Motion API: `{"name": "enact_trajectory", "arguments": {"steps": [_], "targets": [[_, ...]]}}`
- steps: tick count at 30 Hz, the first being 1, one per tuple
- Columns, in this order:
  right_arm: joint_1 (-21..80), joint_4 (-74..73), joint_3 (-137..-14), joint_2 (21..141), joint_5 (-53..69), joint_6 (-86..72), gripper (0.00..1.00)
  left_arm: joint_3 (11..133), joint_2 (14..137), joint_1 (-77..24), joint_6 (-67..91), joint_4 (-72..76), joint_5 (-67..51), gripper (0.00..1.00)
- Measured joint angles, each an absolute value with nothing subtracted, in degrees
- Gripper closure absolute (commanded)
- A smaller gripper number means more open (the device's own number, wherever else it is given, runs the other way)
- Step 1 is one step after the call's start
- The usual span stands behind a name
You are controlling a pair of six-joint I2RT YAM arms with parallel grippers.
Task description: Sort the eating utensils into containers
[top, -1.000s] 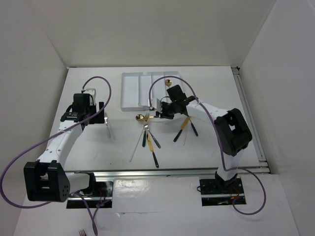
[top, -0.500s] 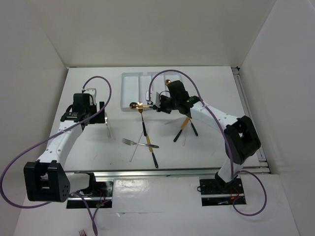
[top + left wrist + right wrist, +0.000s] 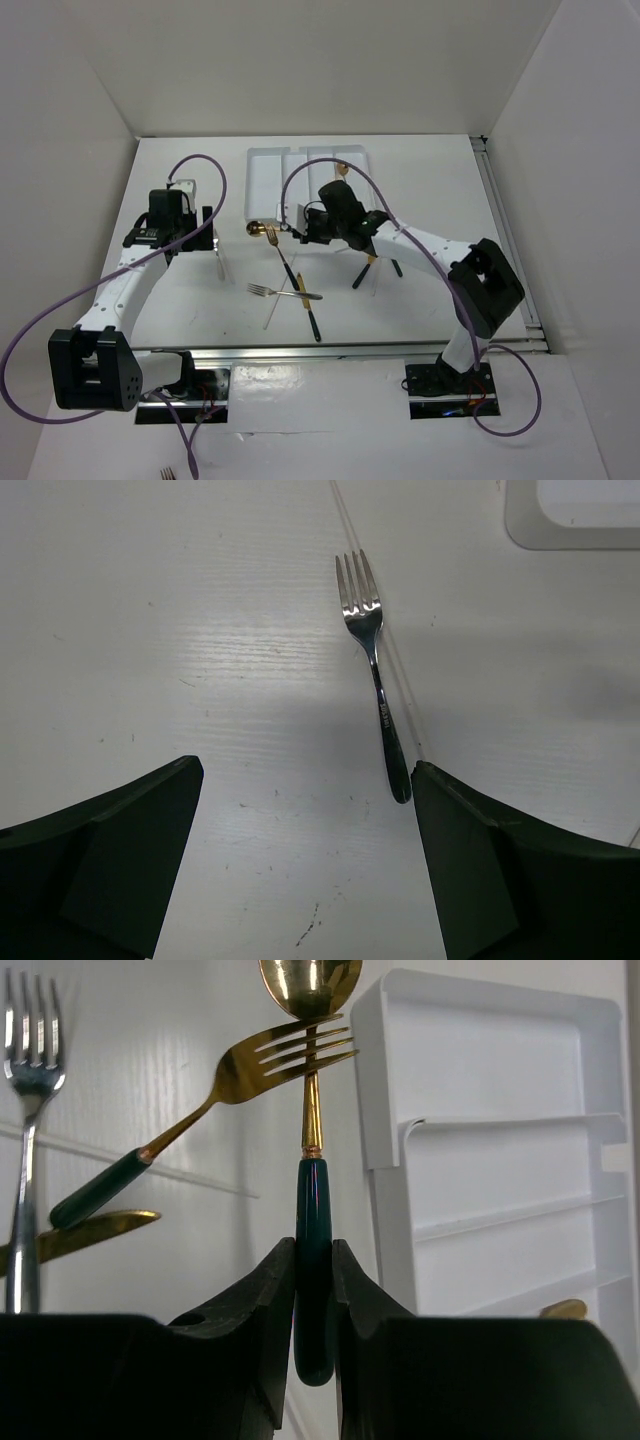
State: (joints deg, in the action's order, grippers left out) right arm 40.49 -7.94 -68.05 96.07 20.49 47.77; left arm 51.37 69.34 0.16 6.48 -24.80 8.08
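Gripped gold spoon [image 3: 312, 1195] by green handle in right end effector [image 3: 314, 1252], barely parted; bowl ahead, perhaps touching gold fork [image 3: 262, 1065]. Held left end effector [image 3: 307, 770] wide open over silver fork [image 3: 372, 660].

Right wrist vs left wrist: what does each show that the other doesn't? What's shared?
Right wrist only: right tool shut on a gold spoon by its green handle, a gold fork across its neck, the tray with its long compartments. Left wrist only: the open left tool. Both: white table, tray corner, a silver fork; same fork or not, can't tell.
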Motion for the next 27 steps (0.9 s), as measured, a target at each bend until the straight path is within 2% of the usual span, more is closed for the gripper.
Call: {"name": "enact_trajectory", "arguments": {"steps": [9,14,18,24,27], "targets": [[45.2,6.9,-65.5,100.0,2.7,47.4,1.0,51.3,69.3,0.2,6.5,-24.8,8.1,0.0],[43.1,4.4,-68.3,101.8,0.6,41.1,1.0,51.3,69.3,0.2,6.8,-24.4,8.1,0.0],[34.0,-3.1,-76.7,102.8,7.4,27.1,1.0,51.0,69.3,0.2,7.8,-23.7,8.1,0.0],[13.7,-5.6,-77.9,100.2,15.3,5.3,1.0,49.7,69.6,0.2,8.5,-22.5,7.8,0.01],[9.7,-9.3,-80.4,102.0,20.1,-2.9,1.0,50.0,70.7,0.2,9.3,-22.0,7.7,0.01]]}}
